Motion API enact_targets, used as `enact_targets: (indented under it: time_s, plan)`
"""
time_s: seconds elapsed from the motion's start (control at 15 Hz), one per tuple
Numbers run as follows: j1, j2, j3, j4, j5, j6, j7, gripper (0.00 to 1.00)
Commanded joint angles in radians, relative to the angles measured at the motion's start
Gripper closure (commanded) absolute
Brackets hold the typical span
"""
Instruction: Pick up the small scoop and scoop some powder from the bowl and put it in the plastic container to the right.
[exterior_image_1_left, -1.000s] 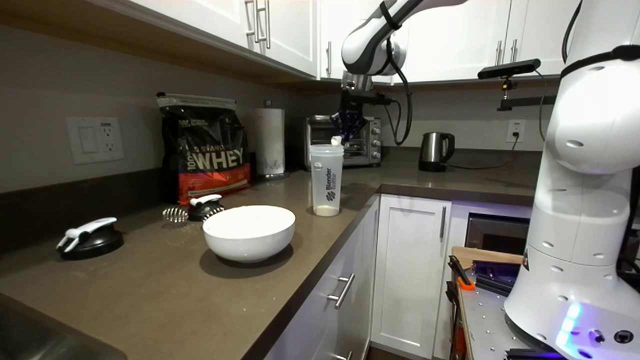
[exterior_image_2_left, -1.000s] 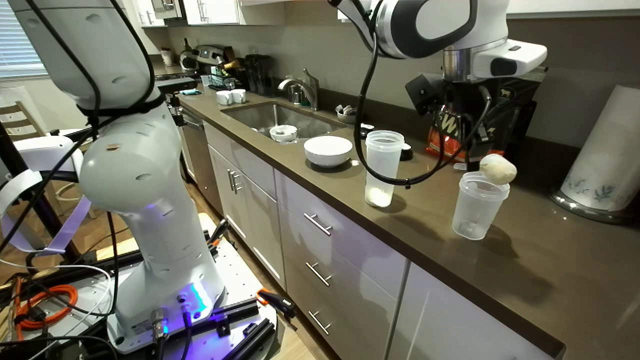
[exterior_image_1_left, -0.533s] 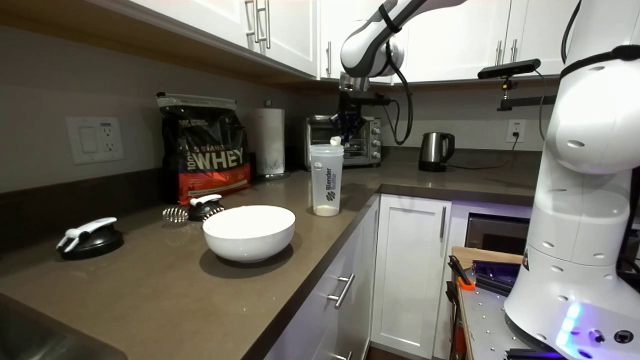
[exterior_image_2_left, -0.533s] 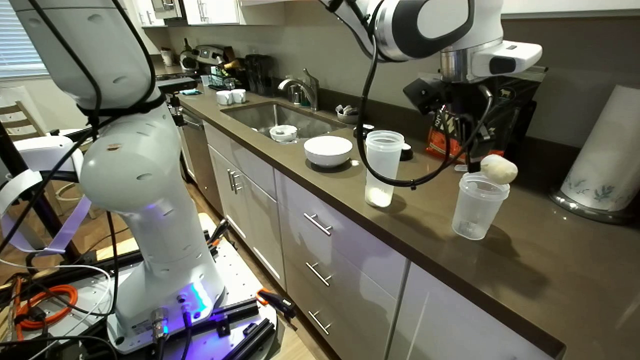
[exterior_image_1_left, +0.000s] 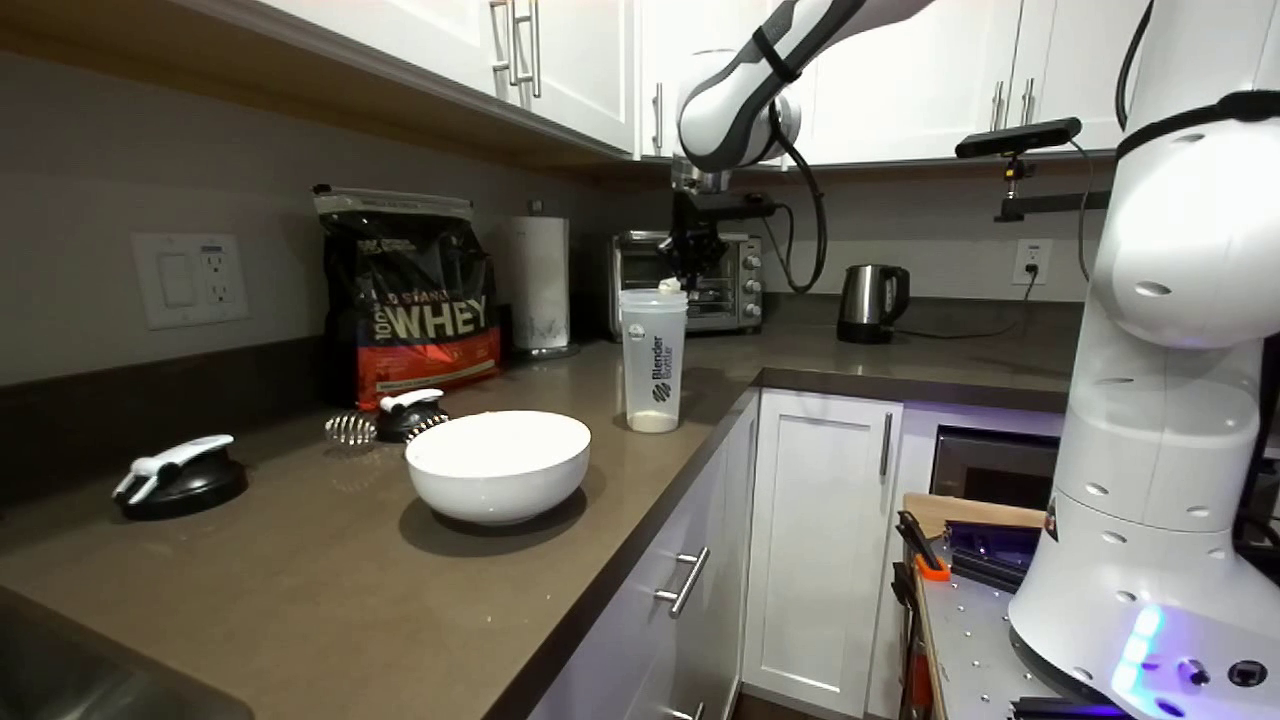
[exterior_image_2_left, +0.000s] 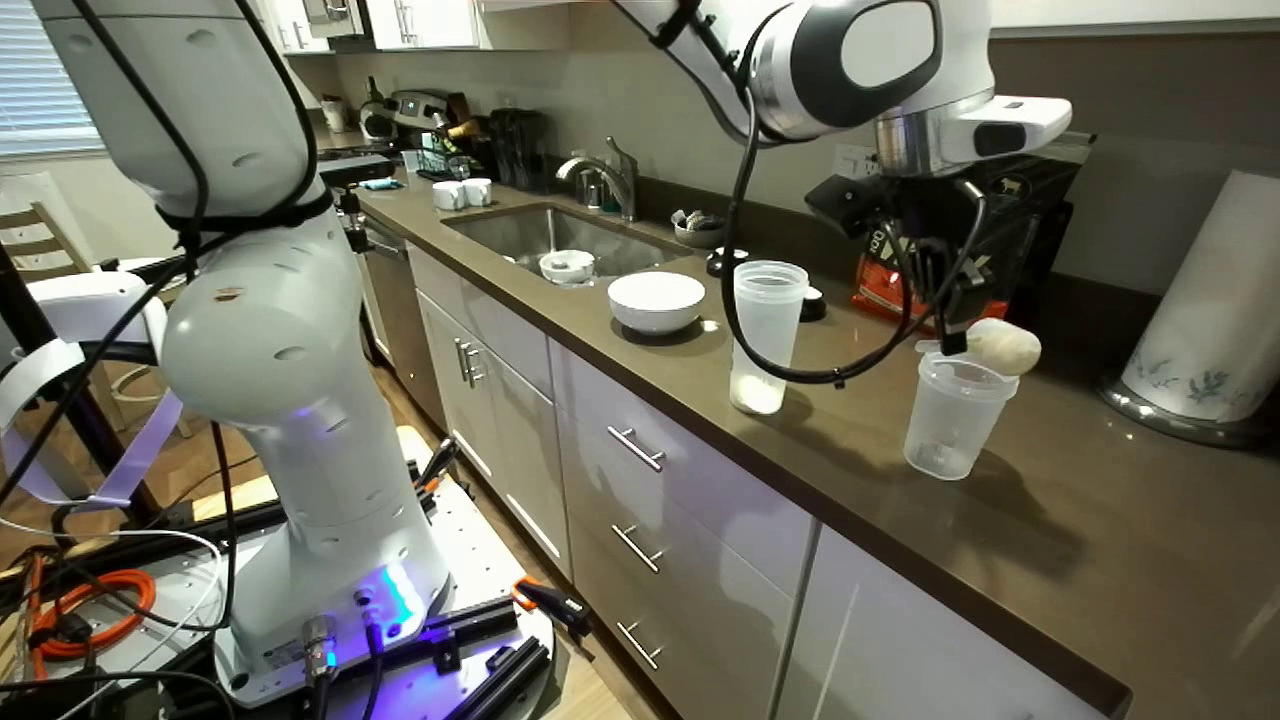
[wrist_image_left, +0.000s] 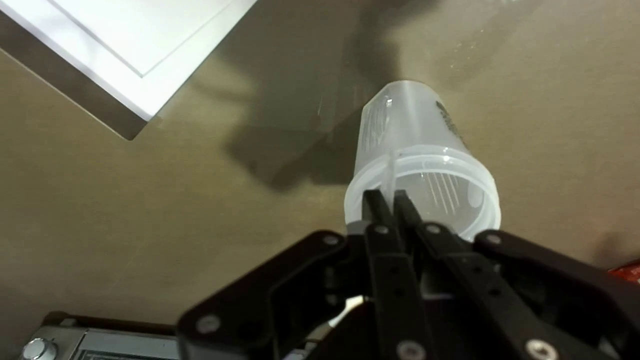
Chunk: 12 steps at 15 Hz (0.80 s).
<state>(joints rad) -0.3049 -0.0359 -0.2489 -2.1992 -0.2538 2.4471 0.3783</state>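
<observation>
My gripper (exterior_image_2_left: 953, 345) is shut on the clear handle of the small scoop (wrist_image_left: 390, 172), which shows between the fingertips in the wrist view. Pale powder (exterior_image_2_left: 1005, 347) is heaped on the scoop, right at the rim of a clear plastic container (exterior_image_2_left: 955, 415) that looks bare inside. A taller-looking container (exterior_image_2_left: 766, 335), lettered in an exterior view, holds a little powder at its bottom. Both containers stand upright and lidless. The wide white bowl (exterior_image_1_left: 498, 465) rests on the counter beyond; its contents are hard to make out. Most of the scoop's cup is hidden under the powder.
A black whey bag (exterior_image_1_left: 412, 300) and a paper-towel roll (exterior_image_2_left: 1205, 300) stand by the wall. Two black lids (exterior_image_1_left: 190, 478) lie near the bowl. A toaster oven (exterior_image_1_left: 740, 285) stands at the back. The counter's front edge runs close to the containers.
The gripper has tilted and come down slightly, carrying the heaped scoop a little lower over the container's rim. The containers and bowl have not moved.
</observation>
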Motion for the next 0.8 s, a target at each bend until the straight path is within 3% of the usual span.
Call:
enact_targets:
  time_s: [0.0, 0.73]
  plan:
    - [0.014, 0.015, 0.002, -0.004, -0.058, 0.032, 0.050, 0.97]
    - [0.031, 0.017, 0.001, -0.013, -0.211, 0.045, 0.117, 0.97]
